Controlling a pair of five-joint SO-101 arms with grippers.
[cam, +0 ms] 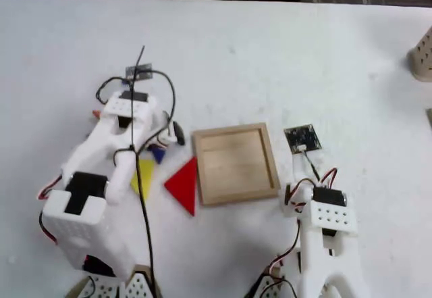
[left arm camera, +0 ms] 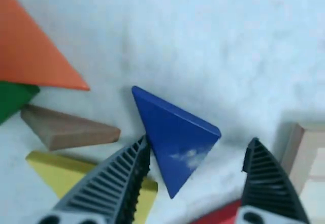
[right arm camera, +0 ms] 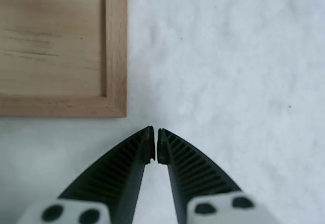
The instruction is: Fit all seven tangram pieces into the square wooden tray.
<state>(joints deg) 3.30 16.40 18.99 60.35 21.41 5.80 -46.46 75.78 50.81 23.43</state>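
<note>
Left claw [left arm camera: 198, 142] gapes wide, blue triangle [left arm camera: 172, 132] between its jaws. Beyond it, its wrist view adds an orange piece [left arm camera: 30, 51], green piece [left arm camera: 12, 99] and brown piece [left arm camera: 66, 128]. From above, the red triangle [cam: 183, 184] touches the tray [cam: 229, 130]. Right claw [right arm camera: 156, 132], pinched closed, sits just off the tray's corner. White table [cam: 270, 55].

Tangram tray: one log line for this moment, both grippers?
left gripper open, straddling blue triangle | right gripper shut near tray corner | tray empty
</note>
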